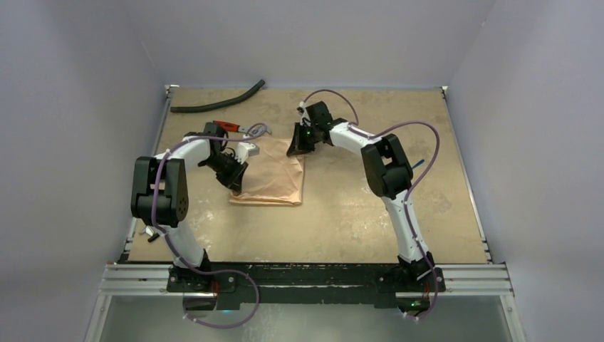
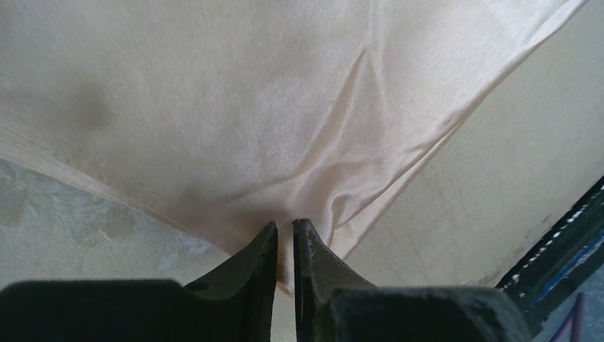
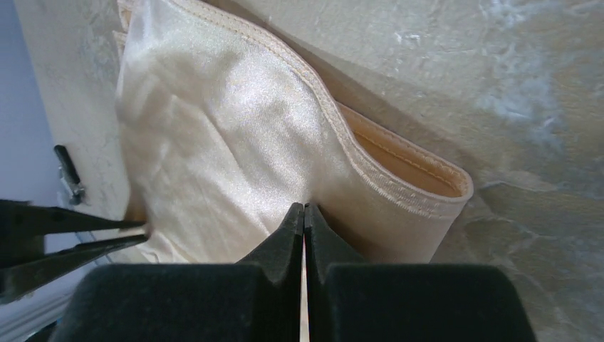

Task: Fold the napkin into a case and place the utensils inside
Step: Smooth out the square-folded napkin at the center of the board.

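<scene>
Peach-orange cloth is the heart of it, but we start at the left. Up at the far-left corner of the worktop (image 1: 356,221) we have a curved black hose (image 1: 214,105). Just nearer than it lies a red-handled wrench (image 1: 226,127), partly hidden behind the left arm.

Next comes the left gripper (image 2: 285,228), down at the left edge of the napkin (image 1: 274,178), by the corner closest to that arm's base. Its two fingers are drawn almost together with the cloth caught between them, and creases fan out from the pinch across the shiny fabric. We call that one clamped on the napkin.

The napkin itself lies folded on the worktop between the two arms, left of centre, as a rough rectangle. From the right wrist we make out two layers, each with a stitched hem, the upper one sitting a little back from the lower.

Moving right, the right gripper (image 3: 304,208) is at the napkin's far-right corner. Its fingers are pressed tight together, tips on the upper layer, with a thin sliver of pale cloth between them, so that is a pinch on the napkin too.

Further right, a slim blue fork (image 1: 420,162) peeks out from behind the right arm's elbow, on bare worktop and well apart from the cloth.
</scene>
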Available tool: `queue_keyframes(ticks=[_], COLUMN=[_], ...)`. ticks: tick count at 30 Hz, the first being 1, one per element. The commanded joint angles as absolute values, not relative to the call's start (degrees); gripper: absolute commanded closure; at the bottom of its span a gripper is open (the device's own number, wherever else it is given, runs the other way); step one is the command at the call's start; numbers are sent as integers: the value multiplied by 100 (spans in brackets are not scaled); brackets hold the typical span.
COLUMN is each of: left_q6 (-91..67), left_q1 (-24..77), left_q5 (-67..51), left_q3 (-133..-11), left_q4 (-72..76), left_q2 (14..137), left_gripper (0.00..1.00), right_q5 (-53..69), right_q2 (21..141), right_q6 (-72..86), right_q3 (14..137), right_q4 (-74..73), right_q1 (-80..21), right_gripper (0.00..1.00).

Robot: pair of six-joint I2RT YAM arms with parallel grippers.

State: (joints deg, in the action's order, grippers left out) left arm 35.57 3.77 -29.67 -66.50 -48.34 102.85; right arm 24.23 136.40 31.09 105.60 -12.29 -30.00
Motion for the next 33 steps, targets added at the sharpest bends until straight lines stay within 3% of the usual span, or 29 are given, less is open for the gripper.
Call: queue_keyframes(ticks=[1,18,22,26,29,33], left_q6=[4020,4249,4118,4142,4215,4260], left_q1=[352,1074,1136,1132,1125,1129], left_q5=[-2360,-2149,-2262,-2119,-2020,-1942], left_q3=[-6184,-5964,-6221,-6224,-6119,-6042], left_q4=[-4394,-3820,-3994,-4061,-4044,-4025], left_q2=[10227,9956,10116,10000,9842,9786], left_gripper=[87,89,89,89,89,89], right_q5=[2749,2579,2768,3272,3773,3946], right_q2=[13363,11006,10711,10559,10532,10524], right_q6=[3155,3744,3651,3471,3364,3446], right_q3=[10104,6376,6395,6471,6340,5970], right_q4=[-983,441,498,632,787,1025], right_q1=[-2754,-2625,-2617,-2624,-2598,-2424], right_gripper=[100,100,79,74,78,94])
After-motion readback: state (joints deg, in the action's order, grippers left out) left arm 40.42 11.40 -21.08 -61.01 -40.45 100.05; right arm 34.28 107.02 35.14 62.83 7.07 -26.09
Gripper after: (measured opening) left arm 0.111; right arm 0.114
